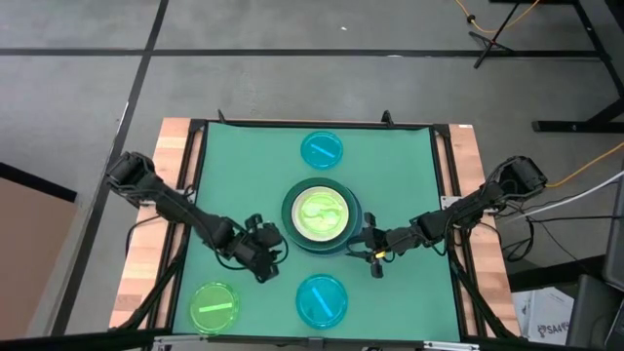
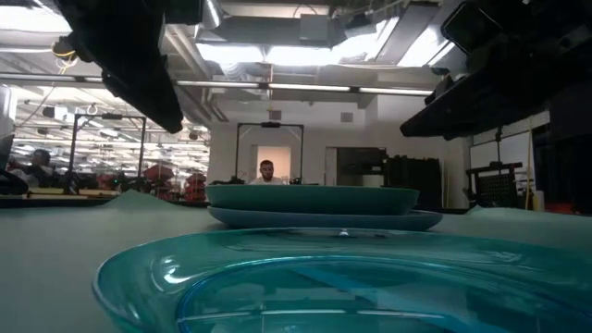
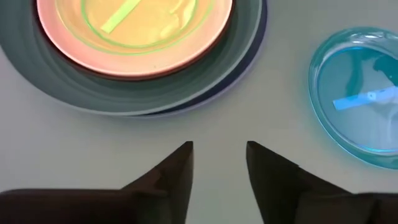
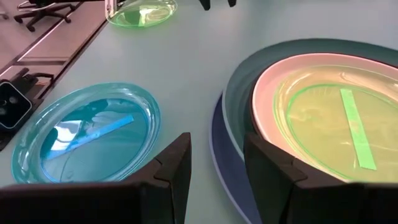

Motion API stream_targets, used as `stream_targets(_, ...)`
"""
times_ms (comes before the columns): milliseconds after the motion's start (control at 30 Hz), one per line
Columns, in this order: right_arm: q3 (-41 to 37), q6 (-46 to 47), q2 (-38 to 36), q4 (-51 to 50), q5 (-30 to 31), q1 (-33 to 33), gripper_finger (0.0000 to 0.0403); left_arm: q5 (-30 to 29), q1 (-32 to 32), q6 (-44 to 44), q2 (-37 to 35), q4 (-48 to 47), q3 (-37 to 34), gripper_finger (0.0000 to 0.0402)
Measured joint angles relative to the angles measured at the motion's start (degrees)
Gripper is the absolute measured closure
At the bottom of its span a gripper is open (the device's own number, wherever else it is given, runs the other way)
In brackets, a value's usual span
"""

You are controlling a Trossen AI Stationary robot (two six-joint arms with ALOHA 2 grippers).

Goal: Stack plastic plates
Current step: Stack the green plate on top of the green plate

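Green mat (image 1: 234,166) covers table top; bare wood edge strips (image 1: 174,156) show on both sides. Grey concrete floor (image 1: 88,88) around rig w/ dark seam lines. Orange cable (image 1: 483,21) at far right near black stand legs. Low view: person (image 2: 266,172) in lit doorway at back, ceiling lights (image 2: 305,51) overhead. Office chair (image 4: 43,11) beyond table.

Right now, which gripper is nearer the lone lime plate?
Left. The left gripper sits just up and right of the lime plate at the near-left corner. The right gripper is just right of the stack, much farther off.
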Motion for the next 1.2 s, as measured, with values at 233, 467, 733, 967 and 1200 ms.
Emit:
stream_targets(233,0.0,-1.4,0.0,-0.2,0.0,0.0,0.0265,5.4,0.7,-1.6,0.0,0.0,0.0,0.0229)
stream_targets(467,0.0,-1.4,0.0,-0.2,0.1,0.0,0.0265,13.1,-3.3,-5.3,-1.9,-4.3,0.1,0.0238)
stream_targets(733,0.0,-1.5,0.0,-0.2,1.4,0.0,0.0265,13.7,-11.5,-20.8,-2.8,-19.7,-0.1,0.0244)
stream_targets(967,0.0,-1.7,0.0,-0.1,1.4,0.0,0.0265,18.9,-17.1,-29.0,-2.8,-20.5,-3.5,0.0244)
stream_targets(1200,0.0,-1.7,0.0,-0.3,1.6,0.0,0.0265,16.2,-21.6,-37.3,-7.9,-15.6,-8.8,0.0244)
